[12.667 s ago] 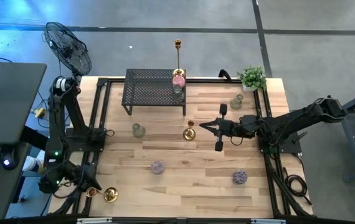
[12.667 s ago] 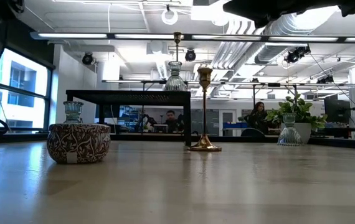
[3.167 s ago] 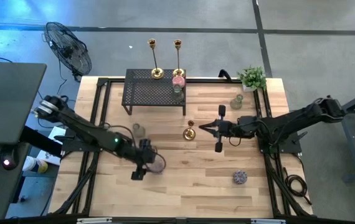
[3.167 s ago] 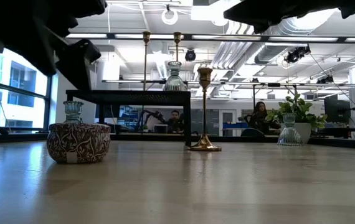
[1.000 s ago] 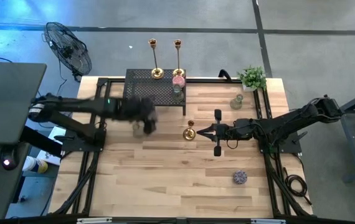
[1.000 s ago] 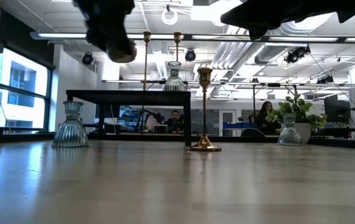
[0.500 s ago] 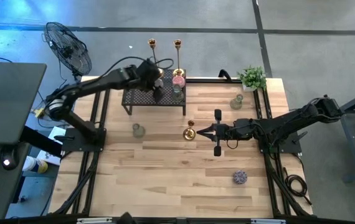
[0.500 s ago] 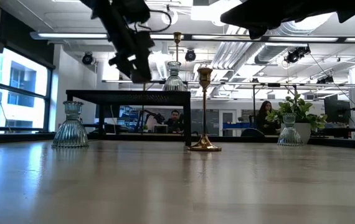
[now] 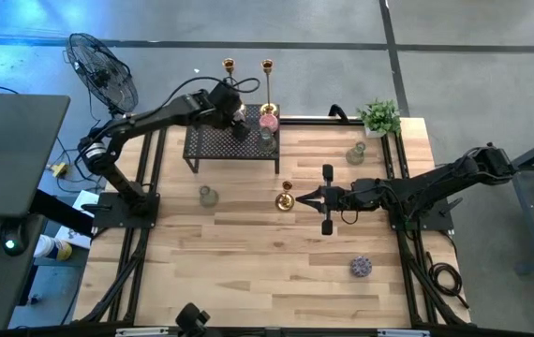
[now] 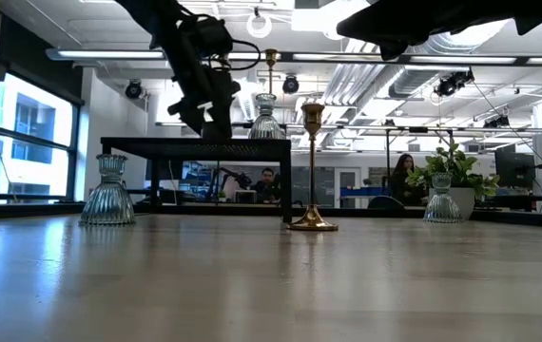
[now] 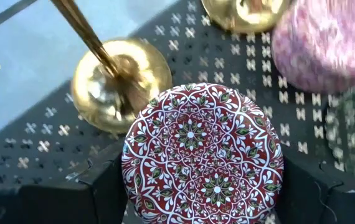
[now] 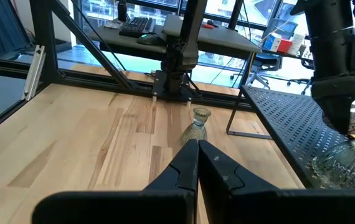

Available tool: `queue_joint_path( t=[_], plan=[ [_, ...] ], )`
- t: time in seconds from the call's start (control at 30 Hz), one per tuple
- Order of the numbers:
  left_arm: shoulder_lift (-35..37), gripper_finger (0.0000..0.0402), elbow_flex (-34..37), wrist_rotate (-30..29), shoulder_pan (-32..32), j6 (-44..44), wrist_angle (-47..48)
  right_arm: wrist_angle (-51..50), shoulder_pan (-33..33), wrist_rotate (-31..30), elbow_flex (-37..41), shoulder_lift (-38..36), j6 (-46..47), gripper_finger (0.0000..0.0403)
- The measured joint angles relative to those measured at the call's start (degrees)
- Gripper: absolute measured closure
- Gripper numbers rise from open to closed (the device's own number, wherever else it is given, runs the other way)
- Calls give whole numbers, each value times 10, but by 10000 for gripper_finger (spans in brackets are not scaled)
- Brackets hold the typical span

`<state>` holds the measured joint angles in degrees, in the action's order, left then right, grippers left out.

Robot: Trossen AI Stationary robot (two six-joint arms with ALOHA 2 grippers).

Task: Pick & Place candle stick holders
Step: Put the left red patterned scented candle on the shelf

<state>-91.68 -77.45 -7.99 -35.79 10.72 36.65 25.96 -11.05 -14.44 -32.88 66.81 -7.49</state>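
My left gripper (image 9: 232, 123) is over the black mesh rack (image 9: 213, 140) at the far side, shut on a squat round holder with a red patterned lid (image 11: 202, 149). On the rack stand two gold candlesticks (image 11: 120, 84) (image 9: 268, 89), a pink holder (image 11: 327, 43) and a glass holder (image 9: 267, 139). A third gold candlestick (image 9: 285, 198) stands on its round base mid-table. My right gripper (image 9: 304, 197) hovers shut just right of it. My left gripper pinches the red patterned holder by opposite sides of its round wall (image 11: 131, 180), one finger (image 11: 96, 193) on each side. The fingers come from above, pointing down. The holder sits level, lid up, over the mesh top; whether it rests on the mesh cannot be told.
A ribbed glass holder (image 9: 207, 195) stands on the table's left part, another (image 9: 355, 153) at the right by the potted plant (image 9: 379, 117). A purple squat holder (image 9: 361, 267) sits near right. A fan (image 9: 103, 70) stands off the far left corner.
My left gripper has carried the red patterned holder from the table's near half toward the far edge. It has come down over the rack beside the gold candlesticks. The holder stays level in the hold.
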Motion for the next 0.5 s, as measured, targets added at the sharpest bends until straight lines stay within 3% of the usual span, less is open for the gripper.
queue_joint_path(
  t=[0.23,0.5],
  plan=[
    [-6,94,0,-3,1,1,-13,0,0,0,0,0,0,401],
    [-22,100,0,-11,0,2,-30,0,0,1,0,0,0,401]
  ],
)
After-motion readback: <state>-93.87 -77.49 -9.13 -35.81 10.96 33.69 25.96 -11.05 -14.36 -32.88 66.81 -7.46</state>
